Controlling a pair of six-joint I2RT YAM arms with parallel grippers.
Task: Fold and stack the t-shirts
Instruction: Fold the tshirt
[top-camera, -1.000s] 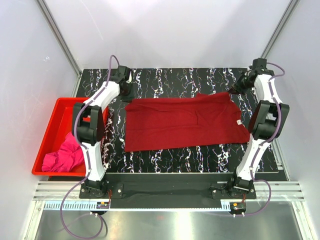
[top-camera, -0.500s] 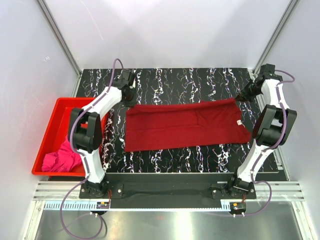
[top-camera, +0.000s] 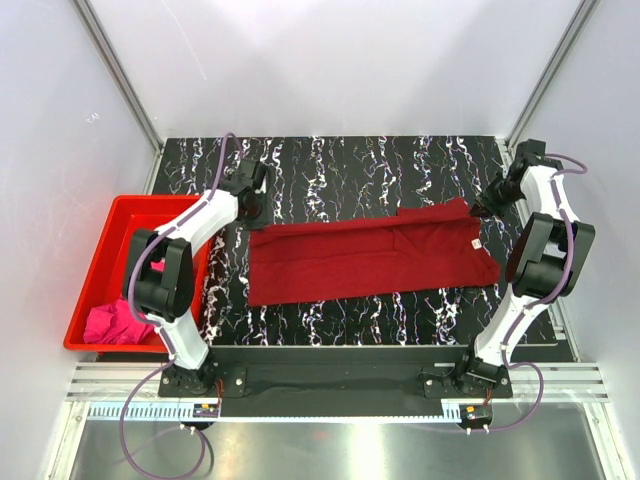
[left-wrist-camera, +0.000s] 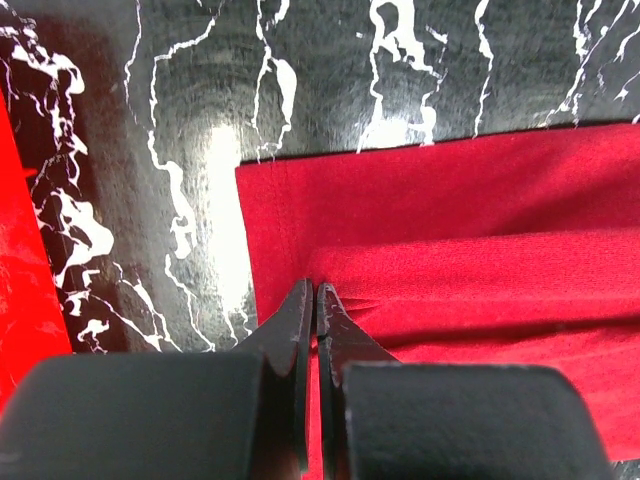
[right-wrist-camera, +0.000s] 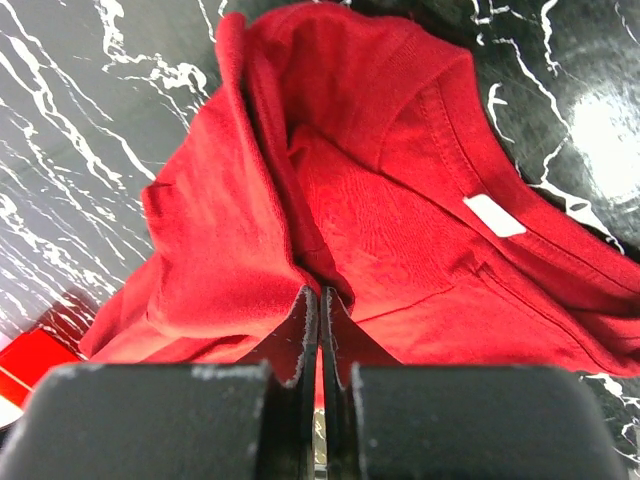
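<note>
Cloth has travelled: over the last second you've drawn the far hem of the crimson t-shirt (top-camera: 370, 262) toward the near edge of the table (top-camera: 350, 160). It now lies narrower across the middle. Your left gripper (left-wrist-camera: 312, 292) and right gripper (right-wrist-camera: 314, 295) each pinch a far corner of it. I judge the lengthwise fold half laid. The pink t-shirt (top-camera: 115, 322) waits in the red bin (top-camera: 100, 225) off the left edge. The top is black and marbled, with pale walls (top-camera: 330, 60) around it.
</note>
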